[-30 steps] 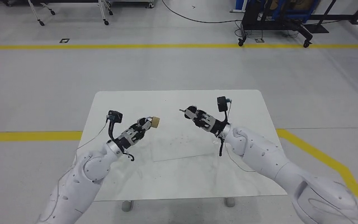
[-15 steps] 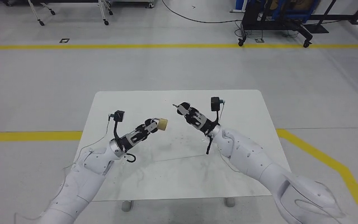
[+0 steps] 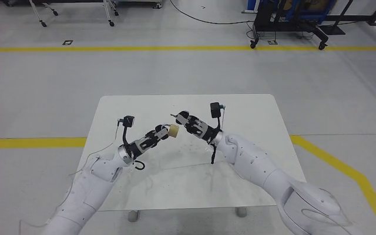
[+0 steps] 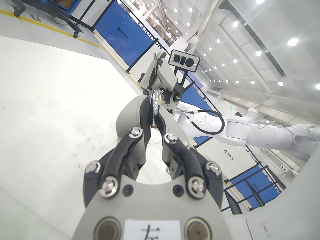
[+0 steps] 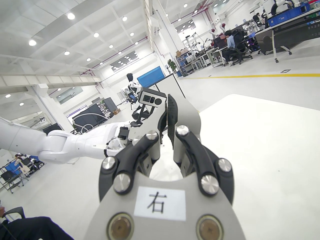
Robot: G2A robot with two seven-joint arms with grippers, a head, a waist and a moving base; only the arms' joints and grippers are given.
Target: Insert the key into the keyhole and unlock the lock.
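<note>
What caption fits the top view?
Over the table, the left gripper holds the lock and the right gripper holds the key beside it.

White arms (image 3: pixel 258 167), grey jaws, black linkages (image 4: pixel 117 156)

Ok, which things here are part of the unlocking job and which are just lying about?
Job: key in right gripper; lock in left gripper.
Lying about: table, black wheeled stand, floor cable.
</note>
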